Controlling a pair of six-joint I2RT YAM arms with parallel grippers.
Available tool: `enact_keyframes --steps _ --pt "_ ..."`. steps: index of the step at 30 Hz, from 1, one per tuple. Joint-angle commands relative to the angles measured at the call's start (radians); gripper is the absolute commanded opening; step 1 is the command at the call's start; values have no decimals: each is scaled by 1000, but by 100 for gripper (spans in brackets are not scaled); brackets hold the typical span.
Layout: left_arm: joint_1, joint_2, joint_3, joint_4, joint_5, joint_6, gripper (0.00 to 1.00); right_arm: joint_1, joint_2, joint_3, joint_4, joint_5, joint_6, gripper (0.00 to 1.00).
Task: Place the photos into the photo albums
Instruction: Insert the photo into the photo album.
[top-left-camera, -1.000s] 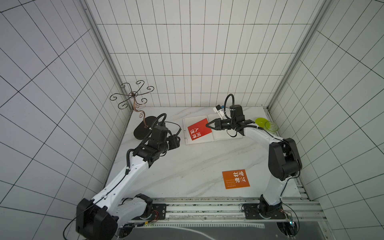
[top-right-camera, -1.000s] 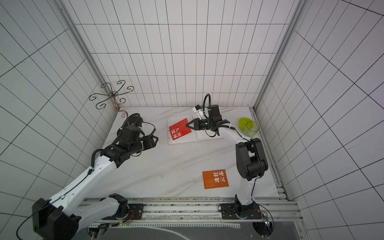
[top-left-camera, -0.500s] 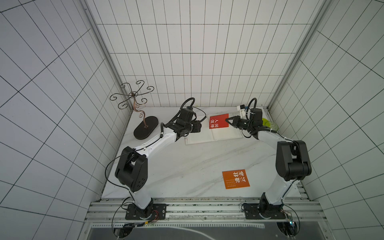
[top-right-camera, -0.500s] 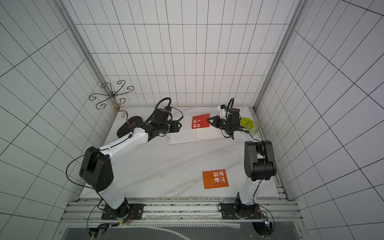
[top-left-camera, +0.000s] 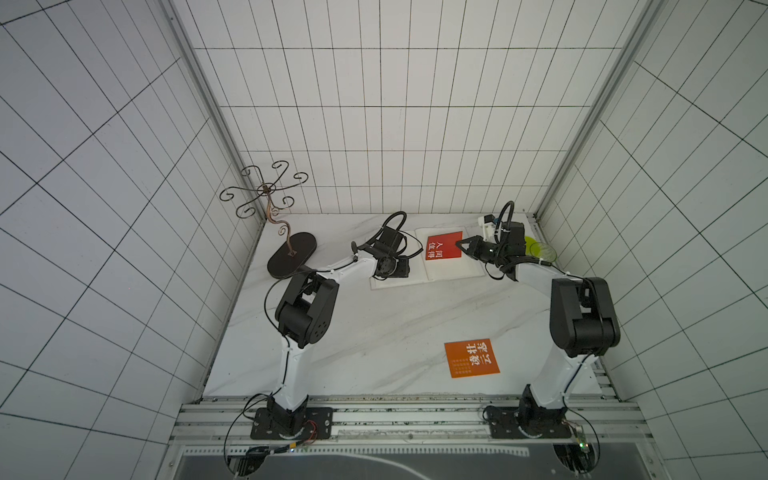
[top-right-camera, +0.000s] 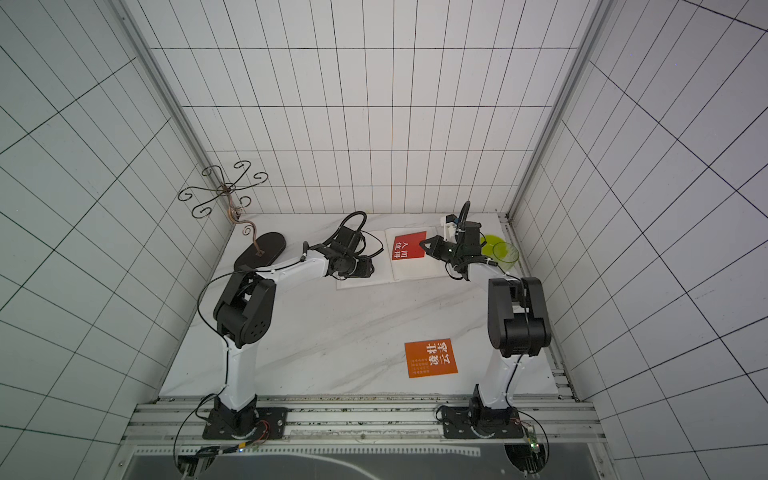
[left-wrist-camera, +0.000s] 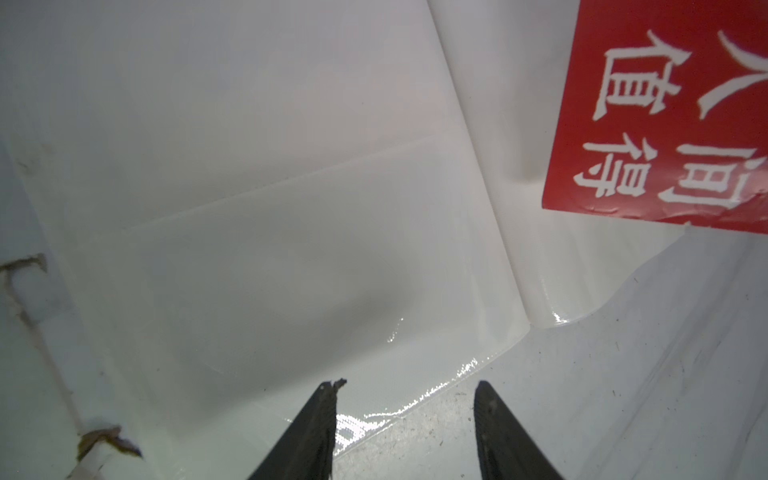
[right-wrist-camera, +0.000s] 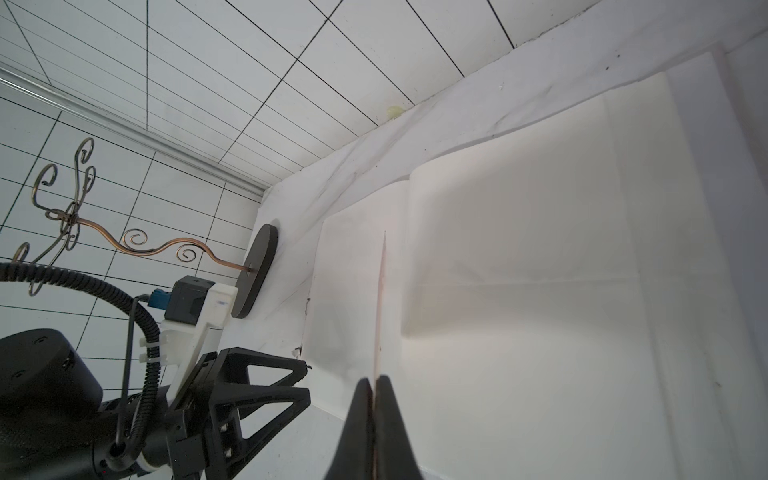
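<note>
The red card (top-left-camera: 444, 246), white Chinese characters on its face, was held over the far part of the open photo album's (top-left-camera: 451, 272) right-hand page, close to the spine; you could not tell whether it touched the page. Your right end effector (top-left-camera: 458, 243) was pressed together on the card's edge, and in the right wrist view the card (right-wrist-camera: 380, 299) showed edge-on as a thin line running out from between the closed fingertips (right-wrist-camera: 365, 390). The album lay flat with plain white pages at the back of the worktop (top-left-camera: 374, 332). Your left end effector (left-wrist-camera: 405, 384) was spread with nothing between its fingers, poised at the near edge of the left-hand page (left-wrist-camera: 249, 208), one fingertip over the glossy sleeve and the other over the bare worktop. The orange card (top-left-camera: 471, 358) lay face up by itself near the front of the worktop, well apart from the album. Beside the album on your right stood a clear green cup (top-left-camera: 540, 249). At the back left corner stood a scrolled metal hook stand (top-left-camera: 291, 253) on a dark oval base.
</note>
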Motion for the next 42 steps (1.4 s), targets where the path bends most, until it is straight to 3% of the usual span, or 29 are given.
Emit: enact_keyframes --steps 1,13,42 --pt "5 24 12 -19 -38 24 54 -9 31 -44 13 2 -18 0" --pt "64 40 -82 -48 -52 11 54 -9 57 -39 -26 6 -40 0" --pt "81 25 -96 -70 -67 9 54 -8 76 -15 -170 50 -94 0"
